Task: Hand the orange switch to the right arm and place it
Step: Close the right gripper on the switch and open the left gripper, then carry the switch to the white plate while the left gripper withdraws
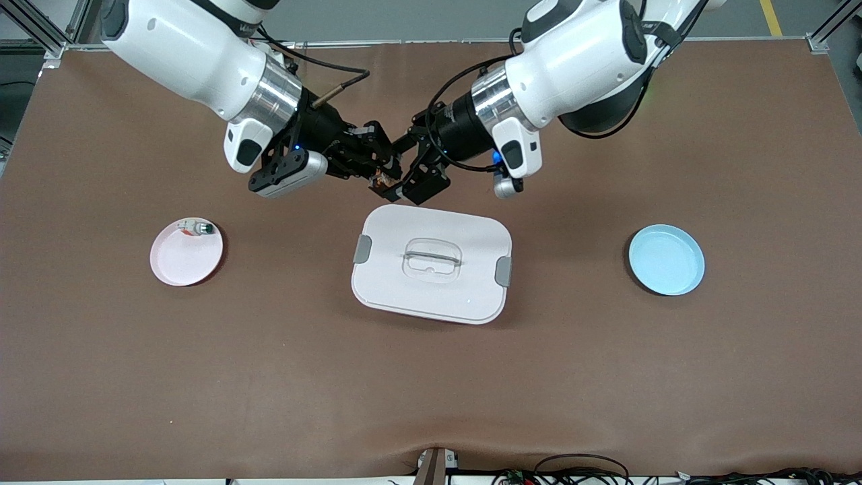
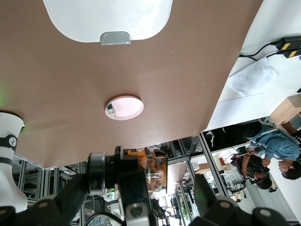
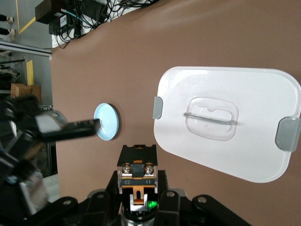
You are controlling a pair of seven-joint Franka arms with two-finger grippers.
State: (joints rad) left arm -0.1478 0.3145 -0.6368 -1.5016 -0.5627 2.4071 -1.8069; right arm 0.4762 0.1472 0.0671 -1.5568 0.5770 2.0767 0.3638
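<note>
The orange switch [image 1: 384, 180], a tiny black block with an orange face and two screws, is clamped in my right gripper [image 1: 378, 176], which is shut on it in the air over the brown table beside the white lidded box [image 1: 431, 264]. In the right wrist view the switch [image 3: 137, 168] stands upright between my right gripper's [image 3: 138, 194] jaws. My left gripper [image 1: 419, 176] is open around the same spot, its fingers spread wide on either side of the switch [image 2: 153, 171] without touching it. One left finger [image 3: 70, 129] shows in the right wrist view.
A pink plate [image 1: 182, 264] toward the right arm's end holds a small white piece with a green end [image 1: 196, 229]. A blue plate [image 1: 667, 260] lies toward the left arm's end. The white box sits mid-table under the two hands.
</note>
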